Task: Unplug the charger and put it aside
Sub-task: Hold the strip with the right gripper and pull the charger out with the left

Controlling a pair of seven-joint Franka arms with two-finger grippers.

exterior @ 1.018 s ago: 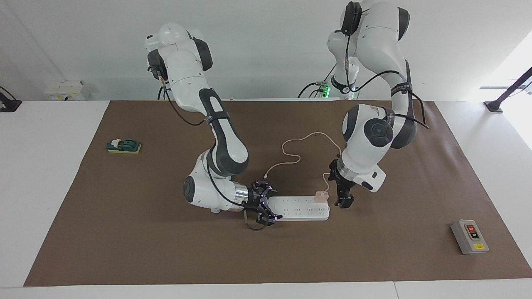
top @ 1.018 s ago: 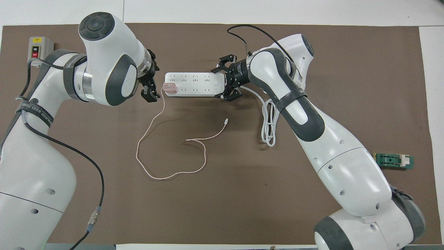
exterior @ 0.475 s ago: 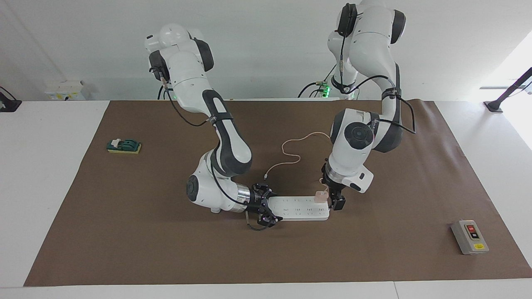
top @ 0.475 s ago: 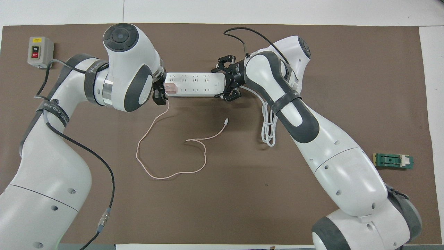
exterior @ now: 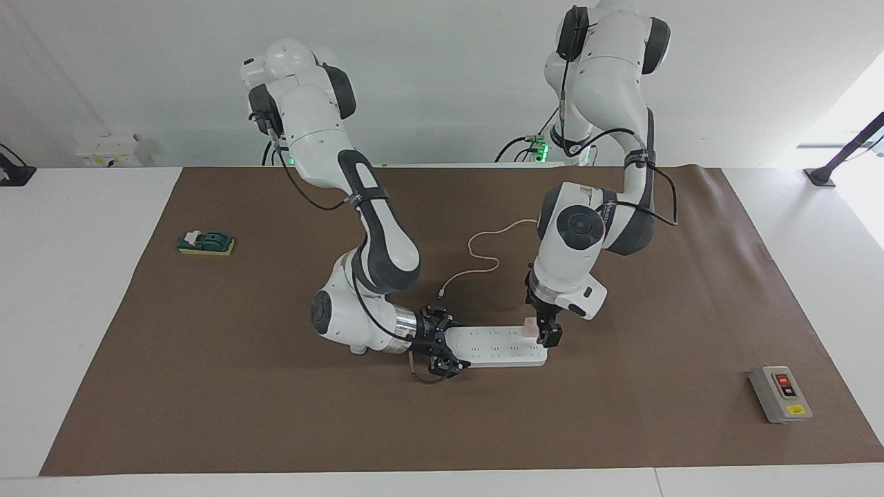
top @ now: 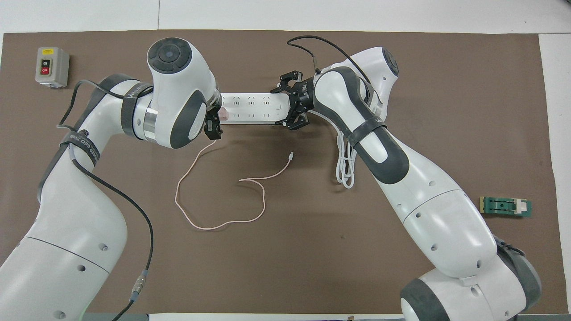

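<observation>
Charger [exterior: 529, 326] at power strip's [exterior: 494, 348] end, seemingly between open left end effector [exterior: 545, 331] fingers.

Even, bright, diffuse lighting; strong daylight blows out a window [exterior: 856, 110] at the left arm's end of the facing view; soft, short shadows under both arms on the brown mat [exterior: 207, 386]; slight sheen on the white arm shells; both views sharp, no motion blur; mild bending of straight lines toward the frame edges.
</observation>
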